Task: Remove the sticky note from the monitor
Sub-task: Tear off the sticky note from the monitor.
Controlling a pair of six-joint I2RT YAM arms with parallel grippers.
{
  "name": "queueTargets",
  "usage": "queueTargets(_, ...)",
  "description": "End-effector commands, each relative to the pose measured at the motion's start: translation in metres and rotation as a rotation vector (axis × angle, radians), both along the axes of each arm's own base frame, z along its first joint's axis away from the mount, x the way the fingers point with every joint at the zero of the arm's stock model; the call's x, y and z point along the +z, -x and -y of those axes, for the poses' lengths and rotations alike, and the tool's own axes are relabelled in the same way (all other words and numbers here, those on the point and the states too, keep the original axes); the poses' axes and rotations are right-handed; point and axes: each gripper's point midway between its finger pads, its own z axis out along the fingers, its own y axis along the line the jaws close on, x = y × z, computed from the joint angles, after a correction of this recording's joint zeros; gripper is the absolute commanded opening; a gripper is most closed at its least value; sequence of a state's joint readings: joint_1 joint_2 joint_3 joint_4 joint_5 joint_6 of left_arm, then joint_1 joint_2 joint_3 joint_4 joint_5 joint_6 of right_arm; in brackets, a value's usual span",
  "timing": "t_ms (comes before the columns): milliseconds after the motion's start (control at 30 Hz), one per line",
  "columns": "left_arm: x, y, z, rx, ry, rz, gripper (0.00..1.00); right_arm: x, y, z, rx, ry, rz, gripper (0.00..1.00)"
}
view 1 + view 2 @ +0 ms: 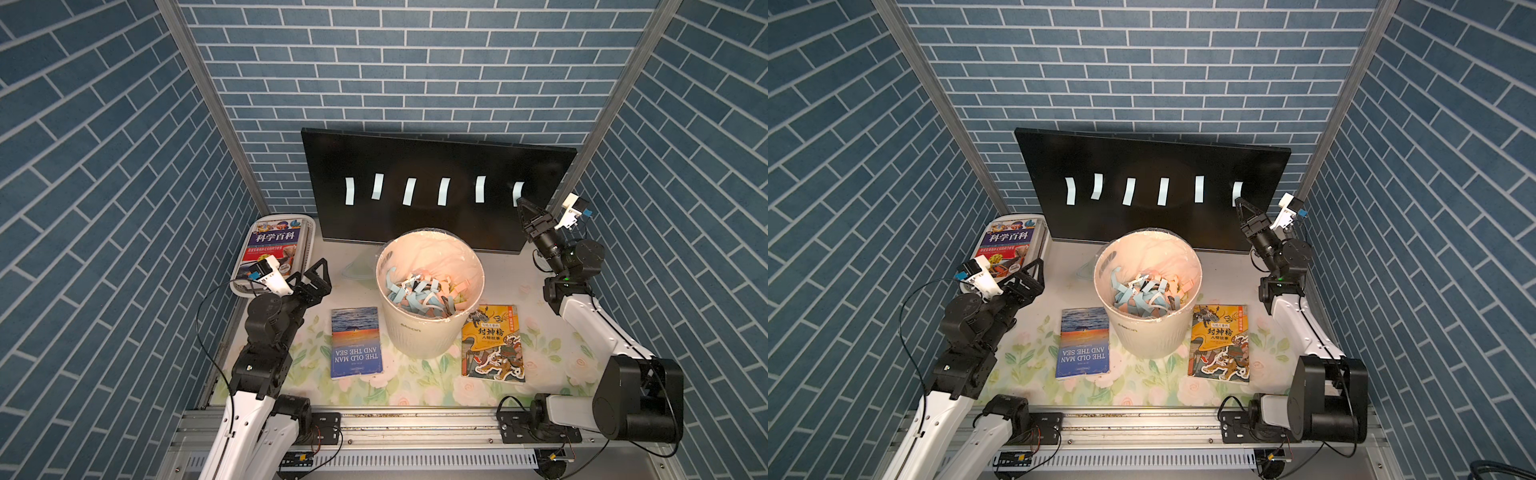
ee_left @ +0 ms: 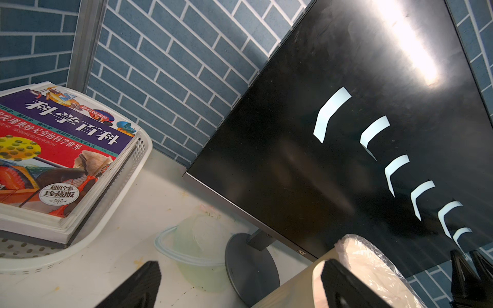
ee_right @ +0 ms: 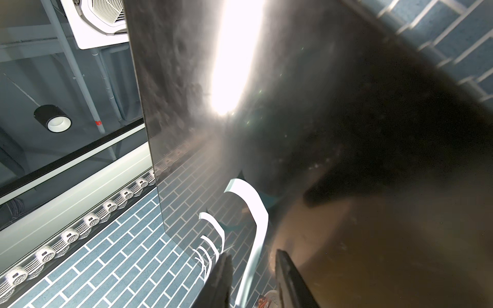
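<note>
The left gripper [image 1: 319, 275] hangs wide open beside the white basket [image 1: 286, 216], well apart from the monitor [image 1: 415, 158] at the back. Six pale sticky notes [image 1: 409, 191] run across its screen. The rightmost sticky note [image 1: 518, 191] curls off the glass. The right gripper [image 1: 522, 205] sits at its lower end, jaws narrow but apart, with the strip between them in the right wrist view.

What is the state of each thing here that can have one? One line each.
monitor, screen dark, six notes stuck on it
rightmost note, one end stuck, the rest curled off the screen
right gripper, jaws apart, astride that note
left gripper, jaws open, empty
bin, uncovered, holding many paper strips
sea book, closed, lying flat
yellow book, closed, lying flat
</note>
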State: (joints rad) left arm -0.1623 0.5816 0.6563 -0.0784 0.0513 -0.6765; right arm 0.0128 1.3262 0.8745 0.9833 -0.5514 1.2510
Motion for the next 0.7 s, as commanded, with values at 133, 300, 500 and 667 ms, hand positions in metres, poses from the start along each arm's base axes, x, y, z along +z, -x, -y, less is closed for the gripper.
queueTargets(133, 0.012, 0.004, 0.002, -0.014, -0.002, 0.031, 1.0, 0.02, 0.004, -0.004, 0.011, -0.004, 0.078, 0.1)
queueTargets(300, 0.01, 0.004, 0.001, -0.012, -0.002, 0.028, 1.0, 0.021, 0.006, -0.004, 0.011, -0.004, 0.08, 0.0)
queueTargets(500, 0.01, 0.005, 0.001, -0.012, -0.002, 0.03, 1.0, 0.021, 0.011, -0.005, 0.014, -0.004, 0.084, 0.0)
queueTargets(667, 0.011, 0.006, 0.001, -0.012, 0.0, 0.033, 1.0, 0.018, 0.017, -0.006, 0.018, -0.001, 0.084, 0.0)
